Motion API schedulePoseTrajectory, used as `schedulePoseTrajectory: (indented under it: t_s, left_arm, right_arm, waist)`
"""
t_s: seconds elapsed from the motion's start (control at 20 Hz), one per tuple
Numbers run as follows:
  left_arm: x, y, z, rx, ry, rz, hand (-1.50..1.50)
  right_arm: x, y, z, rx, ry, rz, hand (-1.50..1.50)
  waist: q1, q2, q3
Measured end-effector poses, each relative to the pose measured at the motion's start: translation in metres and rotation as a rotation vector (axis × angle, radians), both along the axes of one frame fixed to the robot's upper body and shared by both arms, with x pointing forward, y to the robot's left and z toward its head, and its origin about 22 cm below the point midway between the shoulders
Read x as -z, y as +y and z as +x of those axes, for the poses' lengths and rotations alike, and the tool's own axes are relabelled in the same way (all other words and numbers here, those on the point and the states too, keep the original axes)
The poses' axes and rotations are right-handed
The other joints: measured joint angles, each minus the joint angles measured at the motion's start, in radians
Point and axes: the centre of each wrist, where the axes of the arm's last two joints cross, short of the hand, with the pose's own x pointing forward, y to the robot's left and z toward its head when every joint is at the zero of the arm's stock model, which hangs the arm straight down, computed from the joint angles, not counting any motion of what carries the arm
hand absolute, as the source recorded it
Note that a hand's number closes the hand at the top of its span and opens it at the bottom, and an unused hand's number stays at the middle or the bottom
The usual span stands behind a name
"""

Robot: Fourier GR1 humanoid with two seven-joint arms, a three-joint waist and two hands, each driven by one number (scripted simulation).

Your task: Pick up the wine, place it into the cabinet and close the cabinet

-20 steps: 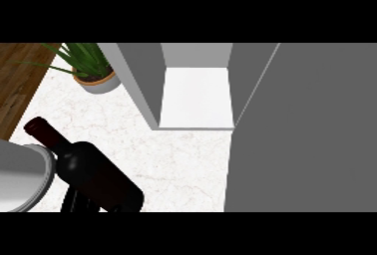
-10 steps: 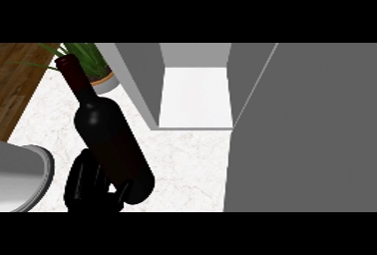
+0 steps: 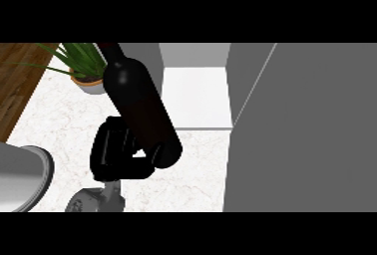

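The wine bottle (image 3: 140, 107) is dark and held above the white marbled counter (image 3: 59, 117), its long axis running from the lower right up to the upper left. Its neck points toward the top edge of the view, tilted slightly left; its base is at the lower end, nearest the hand. The black hand (image 3: 117, 149) is curled round the lower body of the bottle from the left side, fingers wrapped against the glass. Its grey forearm (image 3: 99, 199) enters from the lower edge of the view. Which of the robot's hands this is cannot be told.

Just right of the bottle stands the open cabinet (image 3: 195, 97), its pale interior floor visible. The grey cabinet door (image 3: 309, 129) fills the right side. A potted plant (image 3: 85, 64) sits behind the bottle at upper left, beside a wooden surface (image 3: 18, 79). A grey rounded object (image 3: 18, 177) shows at the left edge.
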Motion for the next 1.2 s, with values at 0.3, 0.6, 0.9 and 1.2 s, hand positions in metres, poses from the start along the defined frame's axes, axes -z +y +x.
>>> schedulePoseTrajectory:
  t_s: [0.3,0.6,0.9,1.2]
  left_arm:
    - [-0.004,-0.021,0.02,-0.026,-0.016,0.078,1.5]
    - [0.003,-0.047,0.039,-0.035,-0.003,0.163,1.5]
    - [0.02,-0.069,0.053,-0.057,0.029,0.185,1.5]
    - [0.04,-0.072,0.059,-0.078,0.062,0.197,1.5]
  right_arm:
    - [-0.005,-0.003,0.003,0.006,-0.007,-0.004,-1.5]
    - [-0.001,-0.005,0.004,0.006,-0.009,0.0,-1.5]
    - [-0.006,-0.003,0.002,-0.003,-0.009,-0.004,-1.5]
    - [-0.001,0.003,0.006,-0.005,-0.01,-0.003,-1.5]
  waist:
    - [-0.001,0.0,0.0]
    - [-0.003,0.0,0.0]
    - [-0.006,0.001,0.0]
    - [-0.005,0.001,0.0]
